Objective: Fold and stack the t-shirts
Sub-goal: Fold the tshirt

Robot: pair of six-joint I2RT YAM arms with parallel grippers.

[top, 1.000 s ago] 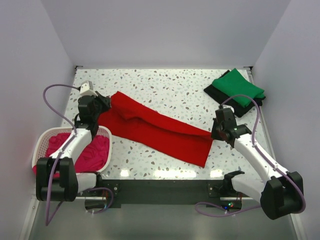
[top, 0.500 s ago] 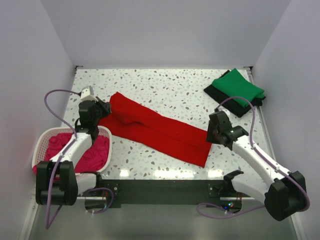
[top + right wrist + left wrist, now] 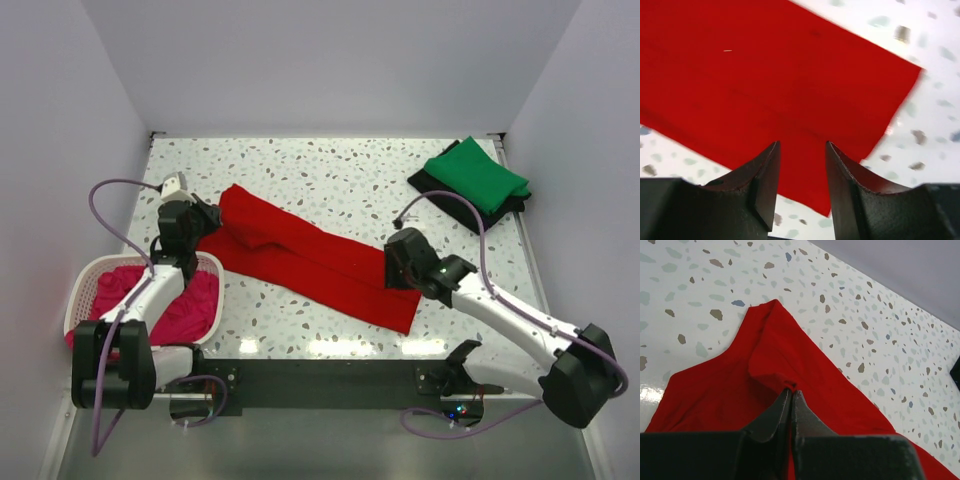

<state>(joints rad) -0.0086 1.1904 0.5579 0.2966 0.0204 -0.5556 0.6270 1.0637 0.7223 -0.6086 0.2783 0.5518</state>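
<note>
Fingers (image 3: 771, 416) of left gripper (image 3: 791, 390) pressed shut, pinching red t-shirt (image 3: 310, 260) at its upper-left end. Right gripper (image 3: 802, 150) half open, empty, low over shirt's lower-right end. Green t-shirt (image 3: 475, 175) folded on black t-shirt (image 3: 428, 186), upper right; pink t-shirt (image 3: 190, 305) in basket (image 3: 100, 263), lower left. Step: folding red. Next, likely: right moves empty over shirt toward left end.

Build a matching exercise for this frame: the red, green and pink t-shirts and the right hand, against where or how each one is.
Column 1
1. red t-shirt
2. green t-shirt
3. pink t-shirt
4. right hand

Column 2
A. bunched in the white basket
B. open, over red cloth
C. folded on the black t-shirt, far right corner
D. lying long across the table

Pairs: 1-D, 2-C, 3-A, 4-B
</note>
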